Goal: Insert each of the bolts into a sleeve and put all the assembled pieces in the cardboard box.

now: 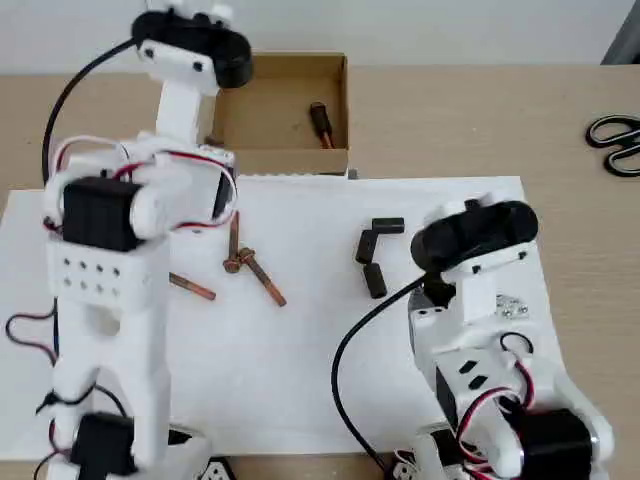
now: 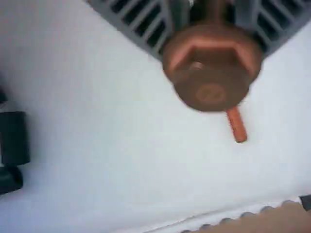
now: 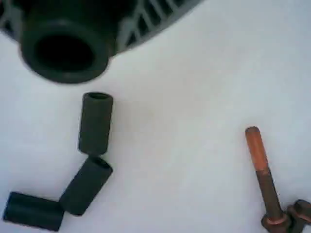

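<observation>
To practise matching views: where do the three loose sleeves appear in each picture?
High view: sleeves near the middle of the white sheet, in a bent chain.
Left wrist view: sleeves cut off at the picture's edge.
Right wrist view: all three sleeves, same bent chain.
Shared landmark: the white sheet under them.

A pair of black-handled scissors (image 1: 615,143) lies at the right edge of the frame, upper part, on the pale wooden worktop (image 1: 450,110). A large white sheet (image 1: 300,380) covers the middle and lower worktop. A light wall (image 1: 420,25) runs along the top.
</observation>
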{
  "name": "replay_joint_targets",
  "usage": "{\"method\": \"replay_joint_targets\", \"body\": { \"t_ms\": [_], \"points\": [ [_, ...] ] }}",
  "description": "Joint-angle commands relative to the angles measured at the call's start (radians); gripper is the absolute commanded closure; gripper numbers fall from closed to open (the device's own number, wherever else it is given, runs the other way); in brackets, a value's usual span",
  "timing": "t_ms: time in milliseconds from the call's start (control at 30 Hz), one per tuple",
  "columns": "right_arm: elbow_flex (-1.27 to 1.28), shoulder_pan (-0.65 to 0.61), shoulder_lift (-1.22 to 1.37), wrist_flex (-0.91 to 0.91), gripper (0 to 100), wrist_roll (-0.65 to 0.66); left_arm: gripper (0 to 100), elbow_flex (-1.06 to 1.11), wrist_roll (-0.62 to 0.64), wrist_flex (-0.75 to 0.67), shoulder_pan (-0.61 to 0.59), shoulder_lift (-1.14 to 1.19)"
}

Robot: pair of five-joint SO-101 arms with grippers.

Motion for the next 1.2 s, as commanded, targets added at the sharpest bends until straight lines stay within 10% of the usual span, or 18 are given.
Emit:
{"method": "replay_joint_targets", "body": {
  "t_ms": [0,600,833,1167],
  "points": [
    [0.077,-0.007,-0.070,-0.068,99.5,0.009,99,0.197,0.163,-0.115,0.026,-0.172],
    [0.575,-0.394,-0.503,-0.268,99.5,0.005,99,1.265,0.516,-0.732,0.117,-1.117],
    [0.628,-0.483,-0.565,-0.268,99.5,0.003,99,1.511,0.517,-0.809,0.118,-1.519],
    [0.798,-0.596,-0.565,-0.530,99.5,0.011,99,1.534,0.591,-0.795,0.178,-1.507]
  ]
}}
